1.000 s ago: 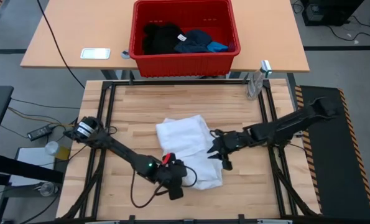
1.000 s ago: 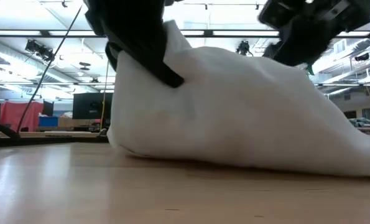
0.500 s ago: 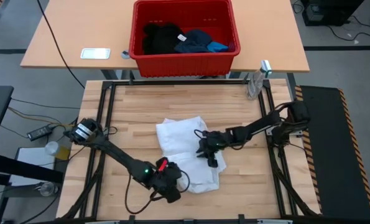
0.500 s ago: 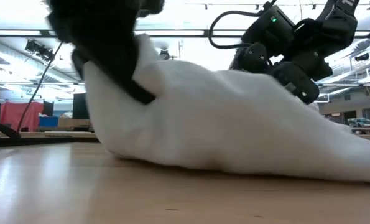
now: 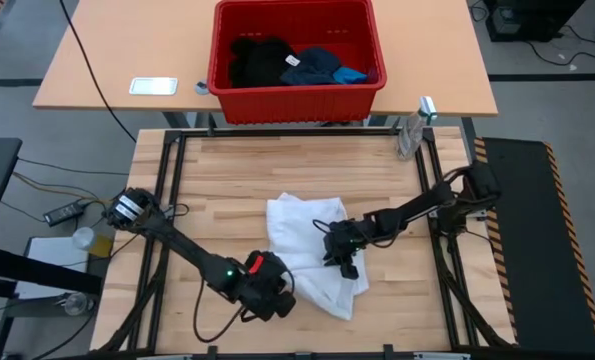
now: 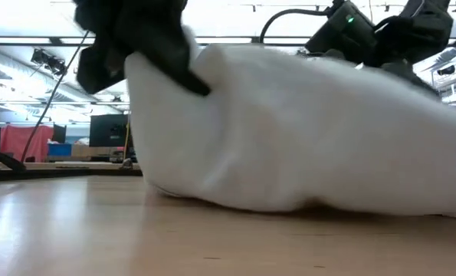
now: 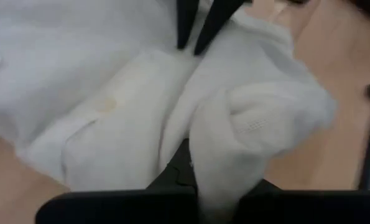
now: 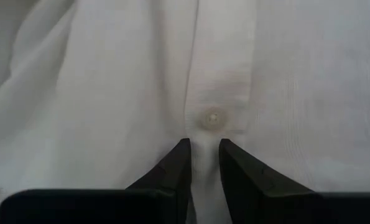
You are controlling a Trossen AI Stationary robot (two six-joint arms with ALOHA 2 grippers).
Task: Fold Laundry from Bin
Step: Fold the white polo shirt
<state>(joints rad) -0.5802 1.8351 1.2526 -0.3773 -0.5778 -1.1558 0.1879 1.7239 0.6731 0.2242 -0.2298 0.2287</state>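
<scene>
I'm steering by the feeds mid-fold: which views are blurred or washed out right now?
Low view: the white garment fills the frame, its right side smeared, and bright ceiling lights glare behind it. Left wrist view: soft all over, cloth bunched right at the lens. Right wrist view: clear, a button crisp ahead of the fingers. High view: evenly lit and sharp; the bin reads clearly.

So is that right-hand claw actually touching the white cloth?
Touching. In the right wrist view the right gripper has its two fingers pinched on a ridge of the white garment, just below a small button; cloth fills the narrow gap between them.
</scene>
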